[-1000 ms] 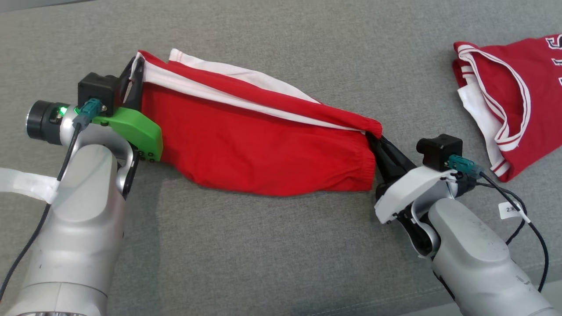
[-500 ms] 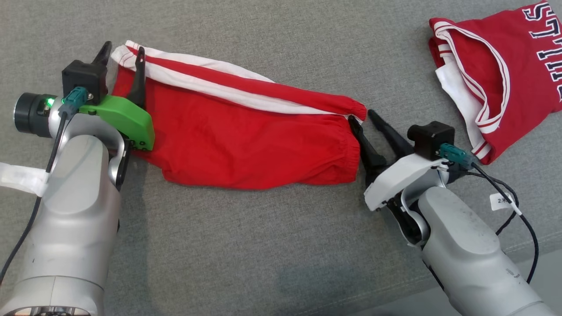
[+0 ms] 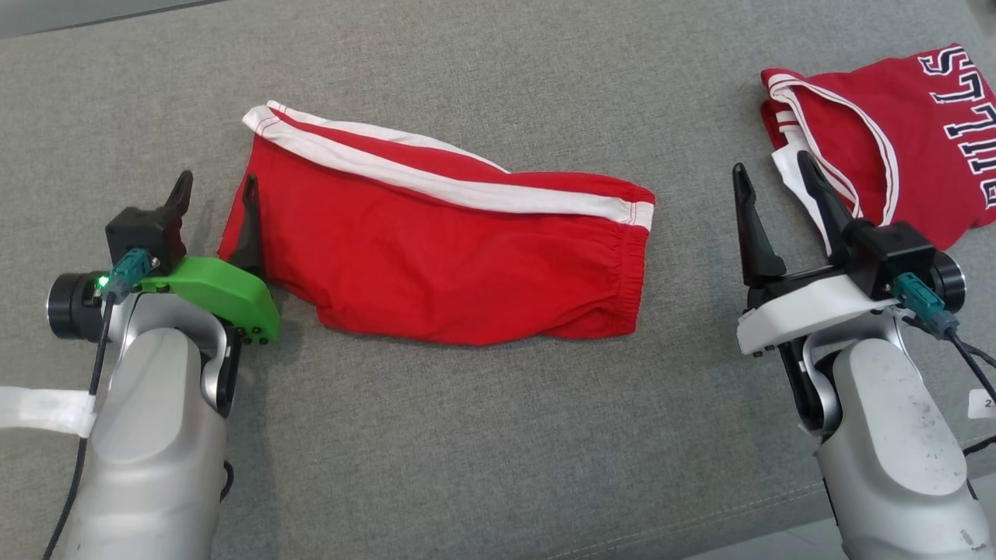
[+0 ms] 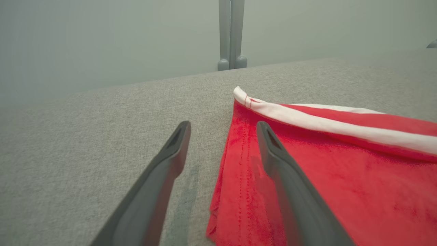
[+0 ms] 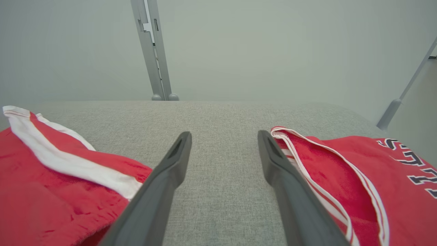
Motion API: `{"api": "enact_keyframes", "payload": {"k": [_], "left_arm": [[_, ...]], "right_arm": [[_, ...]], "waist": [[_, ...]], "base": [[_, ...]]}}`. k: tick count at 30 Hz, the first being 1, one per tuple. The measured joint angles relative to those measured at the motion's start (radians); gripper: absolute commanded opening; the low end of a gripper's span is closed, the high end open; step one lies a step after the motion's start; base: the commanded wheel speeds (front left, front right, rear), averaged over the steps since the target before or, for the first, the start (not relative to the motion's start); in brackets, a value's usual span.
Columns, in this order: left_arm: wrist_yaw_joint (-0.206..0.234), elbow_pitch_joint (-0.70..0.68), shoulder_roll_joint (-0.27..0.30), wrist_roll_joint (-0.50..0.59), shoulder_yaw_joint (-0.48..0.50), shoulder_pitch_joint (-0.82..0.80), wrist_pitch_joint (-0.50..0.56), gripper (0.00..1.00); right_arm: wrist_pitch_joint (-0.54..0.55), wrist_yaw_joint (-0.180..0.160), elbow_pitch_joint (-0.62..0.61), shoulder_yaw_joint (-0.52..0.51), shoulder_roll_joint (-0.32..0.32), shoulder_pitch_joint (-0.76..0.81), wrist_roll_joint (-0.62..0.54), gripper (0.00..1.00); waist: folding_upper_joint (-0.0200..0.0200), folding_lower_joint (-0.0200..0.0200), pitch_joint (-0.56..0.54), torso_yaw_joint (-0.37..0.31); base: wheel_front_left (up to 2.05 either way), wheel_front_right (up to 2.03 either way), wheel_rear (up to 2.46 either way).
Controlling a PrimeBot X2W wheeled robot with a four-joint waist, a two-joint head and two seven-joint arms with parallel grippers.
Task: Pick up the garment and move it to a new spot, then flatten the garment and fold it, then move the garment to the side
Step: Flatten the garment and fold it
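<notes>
While you are keeping both sets of jaws spread wide and empty, the red shorts (image 3: 467,257) are lying flat on the grey cushion (image 3: 467,435) between them. The left gripper (image 3: 218,180) is straddling their hem edge, and the right gripper (image 3: 771,163) is standing apart from their waistband, with a red jersey (image 3: 895,155) lying just beside its outer finger.

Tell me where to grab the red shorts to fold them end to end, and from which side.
Grip the gathered elastic end of the red shorts, coming in low from the robot's right. That end lies flat as a straight, thicker edge with bare grey cushion beside it, and the open right gripper is probably best placed.
</notes>
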Motion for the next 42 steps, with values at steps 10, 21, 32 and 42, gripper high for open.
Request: {"api": "enact_keyframes", "payload": {"k": [10,21,32,42], "left_arm": [[-0.009,0.063,-0.025,-0.042,0.023,0.068,0.000,1.00],[-0.010,0.153,-0.029,-0.073,0.008,0.080,-0.001,0.00],[-0.010,0.033,-0.059,-0.104,0.023,0.240,0.000,0.00],[-0.007,-0.009,-0.088,-0.090,0.043,0.344,0.000,0.23]], "right_arm": [[0.000,0.000,-0.049,-0.044,0.029,0.072,-0.051,1.00],[0.000,0.000,-0.055,-0.047,0.032,0.087,-0.049,1.00],[0.000,0.000,0.013,-0.042,0.037,0.158,-0.014,1.00],[0.000,0.000,0.054,-0.018,0.044,0.180,0.000,1.00]], "waist": [[0.0000,-0.0001,-0.022,-0.008],[0.0000,-0.0001,-0.063,-0.021],[0.0000,-0.0001,-0.154,0.034],[0.0000,-0.0001,-0.208,0.145]], "base": [[0.00,0.00,0.00],[0.00,0.00,0.00],[0.00,0.00,0.00],[0.00,0.00,0.00]]}}
